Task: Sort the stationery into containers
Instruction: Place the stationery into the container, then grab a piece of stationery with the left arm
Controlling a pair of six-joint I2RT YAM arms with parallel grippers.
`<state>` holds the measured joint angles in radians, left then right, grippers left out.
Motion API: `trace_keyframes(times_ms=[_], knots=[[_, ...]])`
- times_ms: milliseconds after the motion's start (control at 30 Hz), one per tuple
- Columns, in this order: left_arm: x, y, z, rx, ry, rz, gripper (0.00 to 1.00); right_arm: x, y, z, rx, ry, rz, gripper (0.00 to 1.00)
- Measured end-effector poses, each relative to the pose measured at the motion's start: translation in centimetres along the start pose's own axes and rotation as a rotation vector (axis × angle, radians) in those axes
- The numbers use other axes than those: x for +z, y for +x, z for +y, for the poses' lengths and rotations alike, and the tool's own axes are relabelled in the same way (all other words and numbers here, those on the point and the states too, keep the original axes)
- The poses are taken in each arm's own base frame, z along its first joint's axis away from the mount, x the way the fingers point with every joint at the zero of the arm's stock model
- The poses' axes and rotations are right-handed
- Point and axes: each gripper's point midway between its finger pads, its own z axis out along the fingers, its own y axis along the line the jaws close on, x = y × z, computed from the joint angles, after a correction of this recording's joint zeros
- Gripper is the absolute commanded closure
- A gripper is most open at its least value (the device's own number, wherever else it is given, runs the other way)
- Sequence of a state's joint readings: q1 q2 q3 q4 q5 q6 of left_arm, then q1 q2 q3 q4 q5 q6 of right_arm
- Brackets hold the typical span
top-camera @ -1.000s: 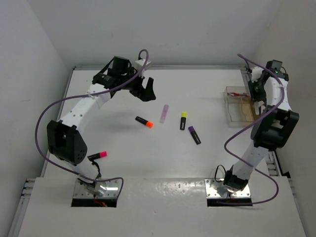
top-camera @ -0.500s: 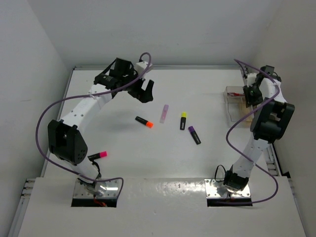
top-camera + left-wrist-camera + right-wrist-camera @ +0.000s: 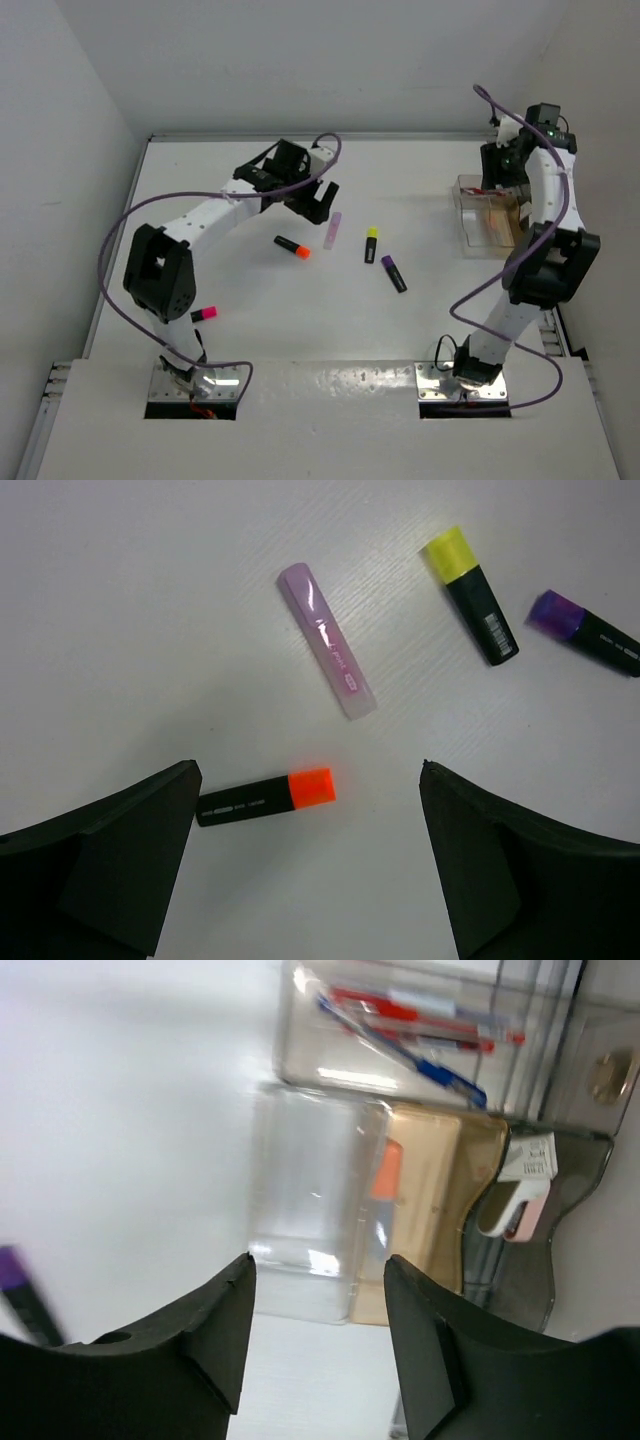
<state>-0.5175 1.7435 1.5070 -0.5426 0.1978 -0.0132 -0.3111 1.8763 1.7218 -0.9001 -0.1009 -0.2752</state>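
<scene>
1. Pale grey walls closed in a white table [image 3: 300,320] on three sides. Its surface was plain and matte.
2. The left gripper [image 3: 307,769] hung over the table's middle with its jaws spread wide and held nothing. A small black highlighter with an orange cap [image 3: 265,797] lay on the table directly below the gap, untouched.
3. The right gripper [image 3: 318,1260] hung over the far-right corner, jaws parted and empty.
4. Below it lay a clear, shallow, rectangular plastic tray [image 3: 310,1180], which appeared empty.
   - An amber-tinted tray [image 3: 440,1260] just beside it held an orange-tipped item [image 3: 387,1175].
   - A farther clear tray [image 3: 290,1040] held thin red pens [image 3: 420,1005] and a blue pen [image 3: 400,1055].
   - A smoke-grey holder [image 3: 580,1200] held a white-and-pink object [image 3: 515,1190]; its kind could not be told.
5. Four more items lay loose:
   - a pale lilac marker [image 3: 326,640];
   - a black highlighter with a yellow cap [image 3: 470,595];
   - a black highlighter with a purple cap [image 3: 585,630];
   - a black highlighter with a pink cap [image 3: 203,314], near the left arm's base and well apart from the others.
6. Assessment: sorting was partly done. The pens were binned, while five markers remained on the table.
</scene>
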Motion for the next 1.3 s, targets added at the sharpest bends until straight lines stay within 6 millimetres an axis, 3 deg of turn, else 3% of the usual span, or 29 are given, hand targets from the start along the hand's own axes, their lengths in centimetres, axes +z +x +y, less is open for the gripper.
trace_keyframes(times_ms=[167,233,333,500,633,700,900,1067,1167,1300], knots=[[4.9,1.9,-1.8,0.017,-0.001,0.082,0.19,-6.7,-3.3,4.6,0.022,-0.077,-0.176,0.46],[6.9,2.6,-1.9,0.013,-0.013,0.115,0.23,-9.0,-3.6,6.6,0.039,-0.127,-0.227,0.46],[9.0,3.4,-1.9,0.009,-0.043,0.156,0.28,-10.3,-2.8,8.3,0.079,-0.185,-0.239,0.46],[11.2,2.9,-1.4,-0.008,-0.080,0.172,0.34,-10.7,-1.5,9.9,0.129,-0.255,-0.210,0.45],[12.5,3.1,-1.1,-0.017,-0.087,0.182,0.48,-11.0,-1.3,10.6,0.147,-0.288,-0.200,0.45],[13.1,3.9,-1.1,-0.021,-0.087,0.202,0.51,-11.1,-1.2,10.8,0.150,-0.297,-0.200,0.45],[14.4,6.4,-0.9,-0.031,-0.087,0.272,0.50,-11.5,-1.1,11.2,0.157,-0.318,-0.200,0.45],[14.5,6.9,-1.0,-0.040,-0.086,0.288,0.51,-11.6,-1.0,11.5,0.179,-0.331,-0.193,0.45],[14.6,6.9,-1.3,-0.041,-0.082,0.289,0.60,-11.6,-1.0,11.6,0.184,-0.334,-0.192,0.45],[14.6,6.9,-1.7,-0.033,-0.075,0.290,0.81,-11.7,-1.1,11.9,0.194,-0.354,-0.194,0.45]])
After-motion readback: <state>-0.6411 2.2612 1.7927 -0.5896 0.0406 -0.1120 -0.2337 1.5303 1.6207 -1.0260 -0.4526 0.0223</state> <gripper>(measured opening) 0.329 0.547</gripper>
